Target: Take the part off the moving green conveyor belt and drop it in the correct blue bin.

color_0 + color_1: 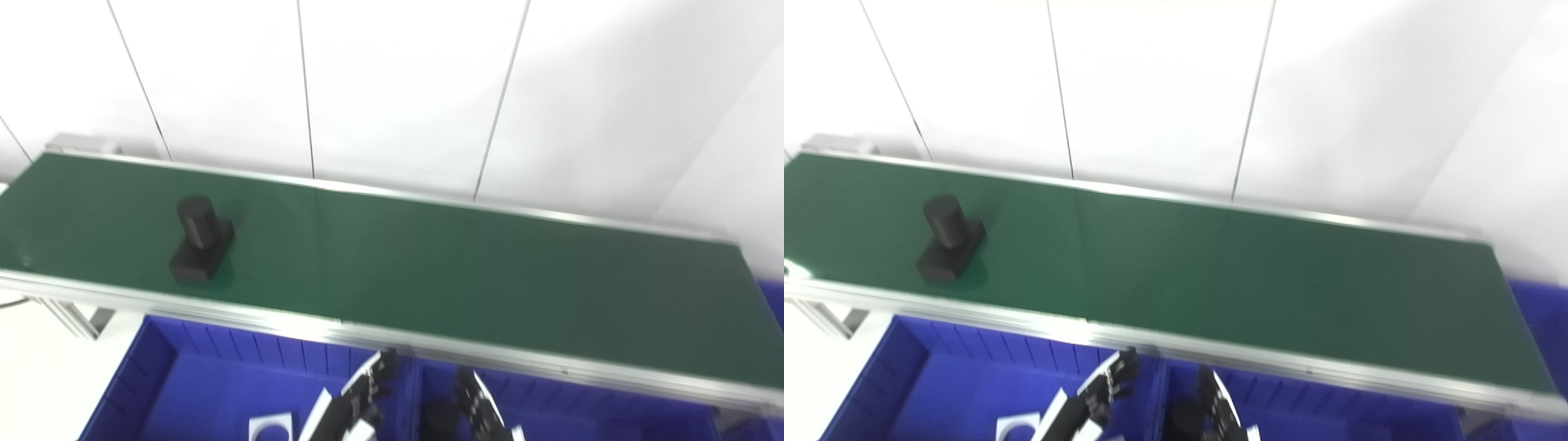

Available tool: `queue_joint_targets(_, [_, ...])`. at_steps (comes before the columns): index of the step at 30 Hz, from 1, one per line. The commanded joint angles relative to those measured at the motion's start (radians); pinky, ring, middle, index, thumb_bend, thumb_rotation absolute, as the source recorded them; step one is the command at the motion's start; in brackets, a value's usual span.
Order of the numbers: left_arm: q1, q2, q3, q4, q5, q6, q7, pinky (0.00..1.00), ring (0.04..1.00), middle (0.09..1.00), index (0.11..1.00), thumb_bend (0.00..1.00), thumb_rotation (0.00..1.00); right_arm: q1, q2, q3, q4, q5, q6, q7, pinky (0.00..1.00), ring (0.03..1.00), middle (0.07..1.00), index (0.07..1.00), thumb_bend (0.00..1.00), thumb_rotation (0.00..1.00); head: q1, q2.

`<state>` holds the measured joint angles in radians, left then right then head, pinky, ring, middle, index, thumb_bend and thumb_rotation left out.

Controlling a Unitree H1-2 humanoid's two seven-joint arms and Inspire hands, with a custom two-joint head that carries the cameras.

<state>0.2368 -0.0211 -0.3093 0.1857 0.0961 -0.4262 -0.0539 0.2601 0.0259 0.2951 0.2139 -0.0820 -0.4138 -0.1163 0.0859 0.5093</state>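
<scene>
A black part (199,240), a cylinder standing on a block base, stands on the green conveyor belt (429,269) near its left end and front edge. Both hands are low at the bottom edge, in front of the belt and far right of the part. My left hand (362,395) is over the left blue bin (202,380), fingers apart and empty. My right hand (479,404) is over the right blue bin (582,404), fingers stretched out. A dark round thing (441,421) sits just left of it in that bin; I cannot tell whether they touch.
A white label (269,425) lies in the left bin. The belt has a silver frame rail (380,337) along its front edge, between the hands and the belt. A white panelled wall stands behind. More blue shows at the far right (773,300).
</scene>
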Motion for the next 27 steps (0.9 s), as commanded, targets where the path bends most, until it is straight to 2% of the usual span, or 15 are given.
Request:
queue_joint_targets(1, [-0.013, -0.013, -0.010, -0.015, 0.006, -0.044, 0.016, 0.82, 0.887, 0.897, 0.896, 0.67, 0.90, -0.004, 0.002, 0.003, -0.018, 0.010, -0.056, 0.005, 0.90, 0.912, 0.923, 0.925, 0.84, 1.00, 0.006, 0.000])
queue_joint_targets(9, [-0.018, -0.010, -0.026, -0.007, 0.008, -0.044, 0.032, 0.82, 0.886, 0.894, 0.893, 0.68, 0.89, -0.002, 0.001, -0.002, -0.015, 0.028, -0.056, 0.016, 0.92, 0.916, 0.925, 0.931, 0.84, 1.00, 0.029, -0.010])
queue_joint_targets(27, [-0.015, -0.006, -0.026, -0.015, 0.009, -0.043, 0.033, 0.81, 0.883, 0.894, 0.897, 0.69, 0.90, -0.002, 0.004, 0.001, -0.025, 0.014, -0.056, 0.008, 0.91, 0.915, 0.929, 0.931, 0.81, 1.00, 0.001, 0.000])
